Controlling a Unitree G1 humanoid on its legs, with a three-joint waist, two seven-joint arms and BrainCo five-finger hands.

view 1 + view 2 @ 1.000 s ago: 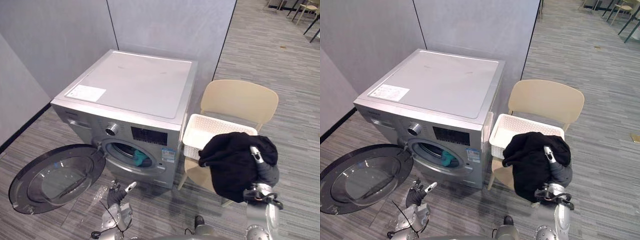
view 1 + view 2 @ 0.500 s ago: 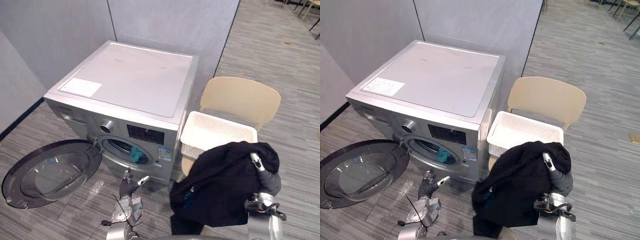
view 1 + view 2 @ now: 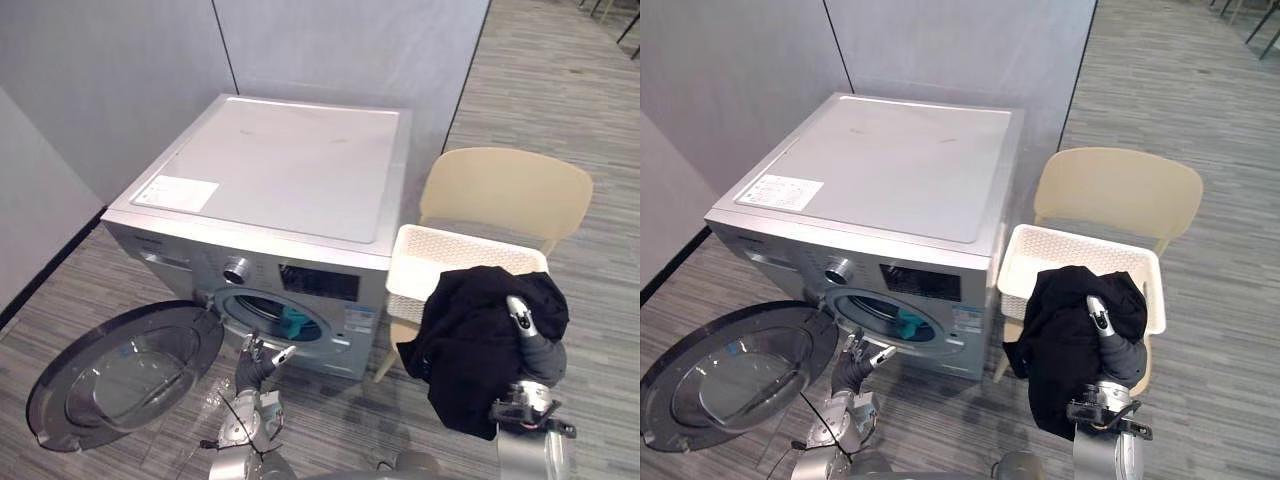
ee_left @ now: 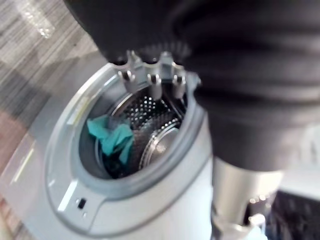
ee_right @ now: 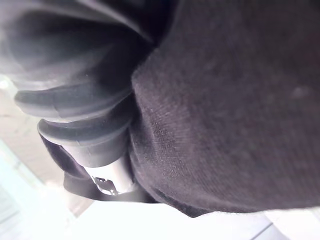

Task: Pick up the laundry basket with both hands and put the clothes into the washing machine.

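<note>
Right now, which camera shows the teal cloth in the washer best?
The left wrist view: the teal cloth lies close up inside the drum. Both eye views show a small patch; the right wrist view faces the black sweater.

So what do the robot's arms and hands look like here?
Both arms are silver-grey. The left hand has slim silver fingers, and a dark ribbed cover over its back and wrist. The right hand wears the same dark ribbed cover above a silver-grey forearm.
</note>
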